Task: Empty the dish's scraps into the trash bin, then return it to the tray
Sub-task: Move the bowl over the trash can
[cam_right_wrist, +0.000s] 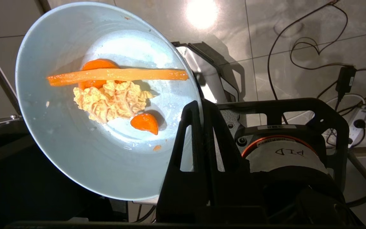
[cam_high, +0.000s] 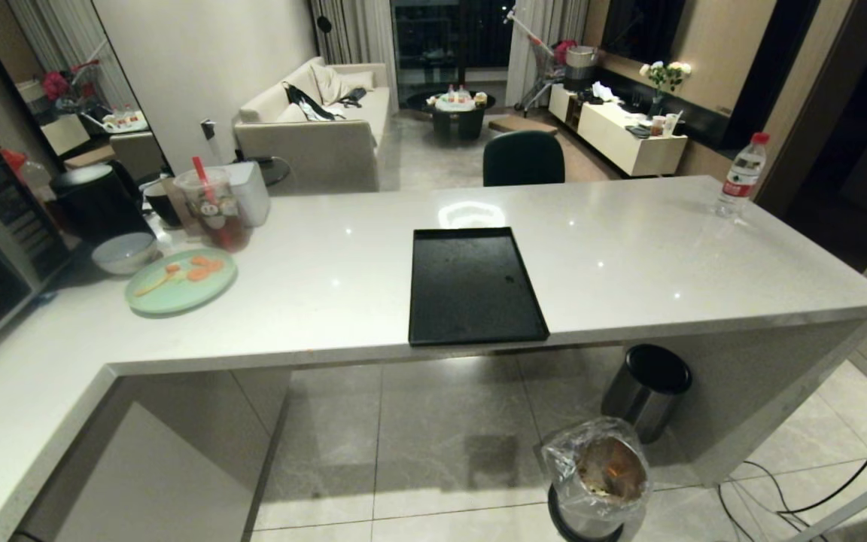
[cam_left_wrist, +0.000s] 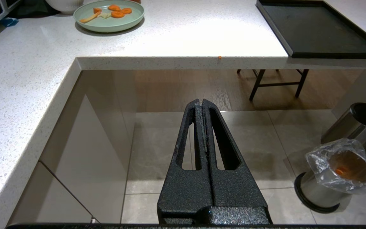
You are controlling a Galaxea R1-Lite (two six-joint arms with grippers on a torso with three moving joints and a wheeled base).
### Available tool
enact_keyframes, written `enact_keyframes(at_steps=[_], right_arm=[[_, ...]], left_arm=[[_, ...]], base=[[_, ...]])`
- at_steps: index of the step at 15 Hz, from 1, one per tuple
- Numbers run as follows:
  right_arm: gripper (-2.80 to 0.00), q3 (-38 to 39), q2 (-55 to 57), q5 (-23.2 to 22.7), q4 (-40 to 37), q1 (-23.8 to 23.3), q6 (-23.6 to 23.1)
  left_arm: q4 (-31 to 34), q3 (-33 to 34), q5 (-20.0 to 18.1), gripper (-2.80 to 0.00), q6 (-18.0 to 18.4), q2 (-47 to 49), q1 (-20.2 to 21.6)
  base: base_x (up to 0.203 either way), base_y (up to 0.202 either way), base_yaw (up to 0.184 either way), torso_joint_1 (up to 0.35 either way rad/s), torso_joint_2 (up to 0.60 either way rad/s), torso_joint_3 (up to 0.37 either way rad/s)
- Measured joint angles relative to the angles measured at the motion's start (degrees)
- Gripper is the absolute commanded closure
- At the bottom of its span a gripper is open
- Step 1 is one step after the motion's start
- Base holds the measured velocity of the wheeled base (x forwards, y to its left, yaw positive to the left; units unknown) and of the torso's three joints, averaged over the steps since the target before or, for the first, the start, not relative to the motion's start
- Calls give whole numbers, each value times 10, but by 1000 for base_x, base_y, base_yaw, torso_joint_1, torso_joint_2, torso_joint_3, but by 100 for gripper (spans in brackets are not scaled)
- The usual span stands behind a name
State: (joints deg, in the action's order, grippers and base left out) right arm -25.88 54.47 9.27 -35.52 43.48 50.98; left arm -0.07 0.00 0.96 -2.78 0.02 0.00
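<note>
In the right wrist view my right gripper (cam_right_wrist: 200, 103) is shut on the rim of the pale-blue dish (cam_right_wrist: 75, 152), held over floor tiles. The scraps (cam_right_wrist: 113, 98) still lie inside it: carrot slices, a long orange strip and pale crinkled bits. Neither the dish nor this gripper shows in the head view. The trash bin (cam_high: 599, 474) (cam_left_wrist: 338, 171), steel with a clear bag, stands on the floor in front of the counter. The black tray (cam_high: 471, 286) (cam_left_wrist: 319, 28) lies at the counter's near edge. My left gripper (cam_left_wrist: 201, 101) hangs shut and parked above counter height.
A mint-green plate (cam_high: 181, 280) with carrot pieces, a grey-white bowl (cam_high: 125, 252) and a drink cup (cam_high: 211, 207) sit at the counter's left. A black-lidded steel bin (cam_high: 648, 388) stands under the counter. A water bottle (cam_high: 740, 177) is far right. Cables (cam_right_wrist: 297, 47) cross the floor.
</note>
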Motion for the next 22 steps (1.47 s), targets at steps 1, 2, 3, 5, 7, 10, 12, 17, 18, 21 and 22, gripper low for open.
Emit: enact_keyframes(at_steps=[1,2,3,5,7,10,12,17,18,21,22], right_arm=[[0,0,0,0,0,0,0],[0,-1,0,0,0,0,-1],[0,-1,0,0,-1,0,-1],[0,0,0,0,-2,0,0],[0,2,1,-1,0,0,-11],[0,10,1,-3,0,0,-13],[0,16,-1,-3,0,0,-13],[0,25,-3,-15,1,0,-11],[0,26,-3,-15,1,0,-11],[0,28,-4,-15,2,0,-12],[0,28,-4,-15,2,0,-12]], left_arm=[[0,0,0,0,0,0,0],[0,0,0,0,0,0,0],[0,0,0,0,0,0,0],[0,0,0,0,0,0,0],[0,0,0,0,0,0,0],[0,0,0,0,0,0,0],[0,0,0,0,0,0,0],[0,0,0,0,0,0,0],[0,0,0,0,0,0,0],[0,0,0,0,0,0,0],[0,0,0,0,0,0,0]], base=[[0,0,0,0,0,0],[0,0,0,0,0,0],[0,0,0,0,0,0],[0,0,0,0,0,0],[0,0,0,0,0,0],[0,0,0,0,0,0],[0,0,0,0,0,0],[0,0,0,-119,288,173],[0,0,0,-124,335,188],[0,0,0,-135,356,216],[0,0,0,-139,352,211]])
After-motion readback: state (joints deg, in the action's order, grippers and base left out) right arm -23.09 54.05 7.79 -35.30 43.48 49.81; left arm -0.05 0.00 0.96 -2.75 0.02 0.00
